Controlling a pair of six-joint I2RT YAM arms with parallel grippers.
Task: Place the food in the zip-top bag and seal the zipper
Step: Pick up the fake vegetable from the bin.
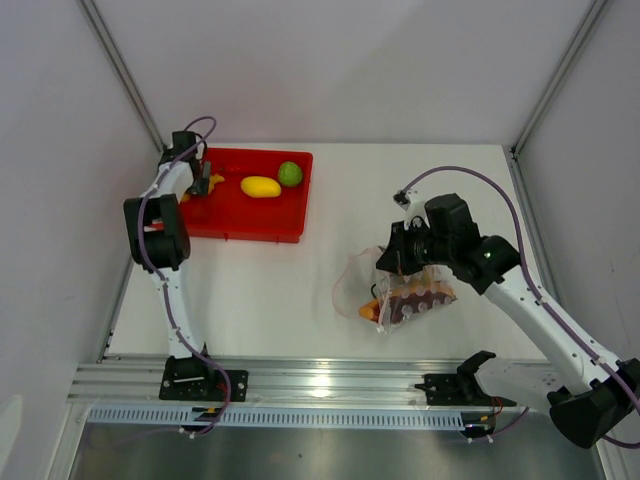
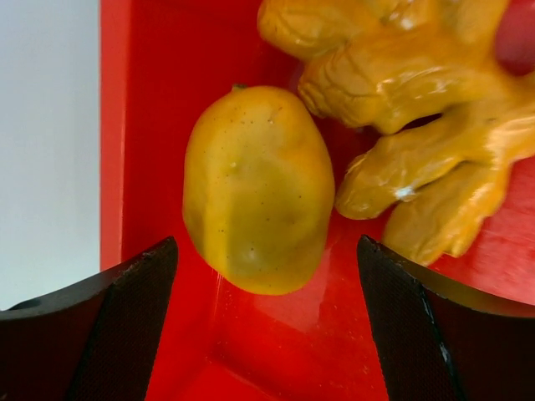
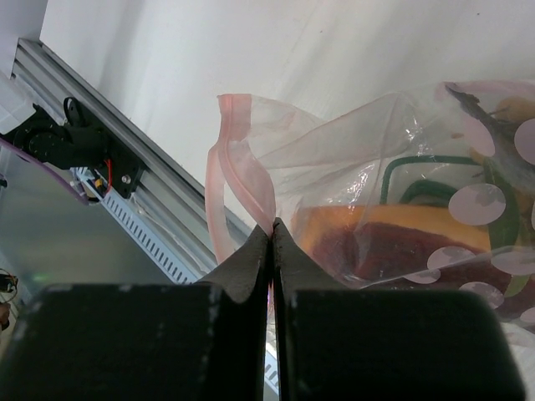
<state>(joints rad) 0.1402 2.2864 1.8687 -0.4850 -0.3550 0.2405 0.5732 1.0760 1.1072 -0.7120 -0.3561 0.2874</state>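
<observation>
Zip-top bag (image 3: 368,167), crinkly clear, pink zipper (image 3: 238,159) in tight right tool (image 3: 272,238); left tool (image 2: 267,276) wide.

White tubular links and black joint housings on left arm (image 1: 172,292) and right arm (image 1: 540,310). Thin purple cables (image 1: 465,169) looped alongside each. Black base brackets (image 1: 205,383) bolted down. Close up, matte black fingers (image 2: 100,326) with finely textured pads.

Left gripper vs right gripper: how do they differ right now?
Left gripper has its jaws open; right gripper has them shut. Left gripper holds nothing and faces a yellow-orange toy fruit in the red tray; right gripper pinches the zip-top bag at its pink zipper. Shared: both have black jaws and are close to their targets.
</observation>
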